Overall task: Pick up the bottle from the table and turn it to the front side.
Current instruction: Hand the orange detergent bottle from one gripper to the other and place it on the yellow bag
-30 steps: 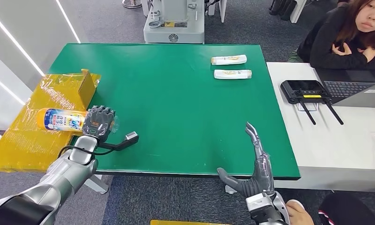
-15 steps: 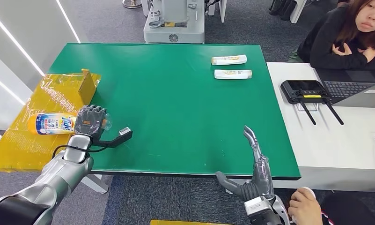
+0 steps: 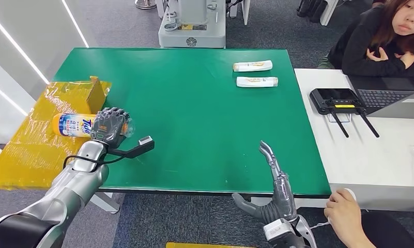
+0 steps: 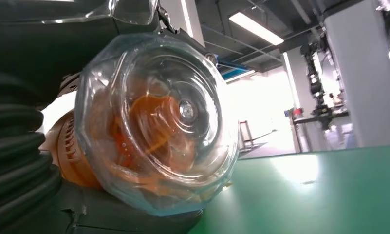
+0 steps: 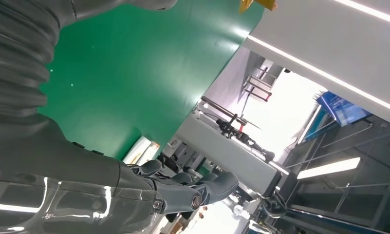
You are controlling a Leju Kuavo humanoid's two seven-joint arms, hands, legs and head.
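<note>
One orange plastic bottle (image 3: 74,124) with a clear cap lies sideways in the left hand (image 3: 109,125), over the crinkled yellow wrap (image 3: 36,139) at the green bench (image 3: 194,113) edge. Two white tubes (image 3: 252,65) lie beyond. The right hand (image 3: 274,183) is spread, holding nothing.

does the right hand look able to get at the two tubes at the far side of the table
Probably yes: the right hand is open at the near edge, with bare green table between it and the tubes; whether its reach suffices is unclear.
</note>
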